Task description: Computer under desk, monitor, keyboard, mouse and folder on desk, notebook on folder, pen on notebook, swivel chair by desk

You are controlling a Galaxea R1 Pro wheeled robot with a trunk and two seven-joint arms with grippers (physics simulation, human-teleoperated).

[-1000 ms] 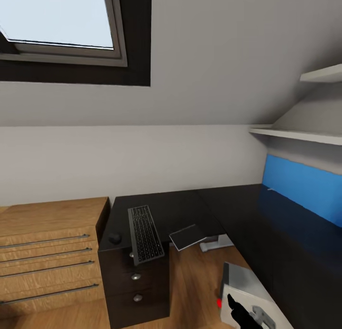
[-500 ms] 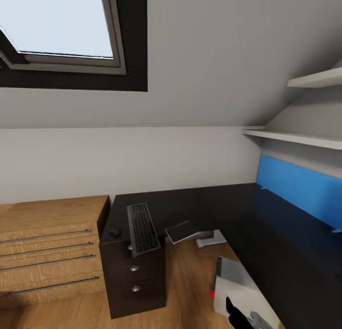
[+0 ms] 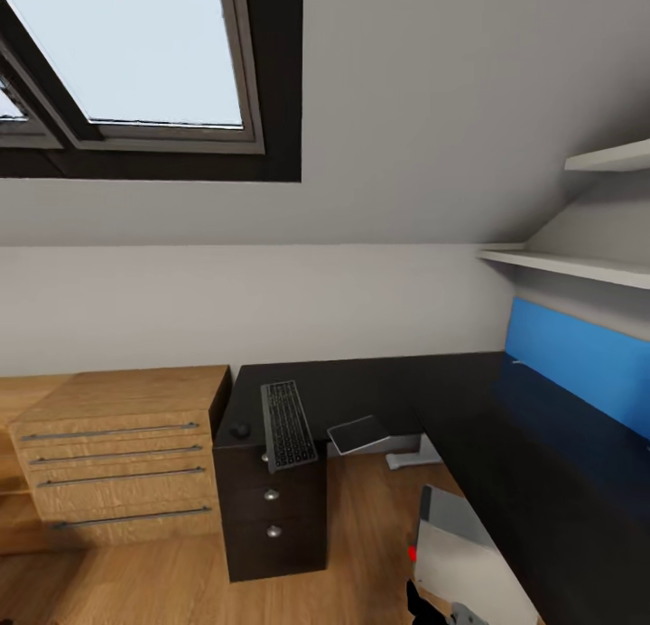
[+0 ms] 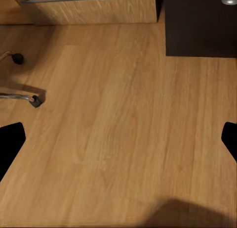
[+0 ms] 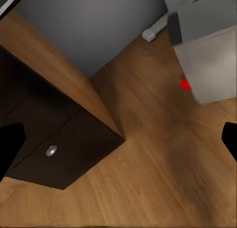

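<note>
The black L-shaped desk [image 3: 379, 386] stands in the corner of the bedroom. On its left end lies the keyboard [image 3: 289, 424], with the small black mouse [image 3: 240, 431] just left of it. A small dark flat rectangle [image 3: 363, 433], possibly the notebook, overhangs the desk's inner edge. The pale grey computer [image 3: 460, 553] with its red light stands on the floor beside the desk's right wing and also appears in the right wrist view [image 5: 207, 55]. Chrome legs and castors of the swivel chair [image 4: 19, 95] reach in over the floor. My left gripper [image 4: 118, 144] and right gripper [image 5: 118, 144] are open and hold nothing.
A light wood drawer unit [image 3: 126, 444] stands left of the desk's black drawer pedestal [image 3: 271, 499]. A blue wall panel [image 3: 578, 363] and white shelves [image 3: 578, 265] line the right wall. A white foot [image 3: 411, 453] rests on the floor under the desk. Bare plank floor [image 4: 123, 114] lies below my left gripper.
The whole head view has shifted, so the camera moved: desk and drawer unit now sit further right and look smaller. Nothing on the desk has moved.
</note>
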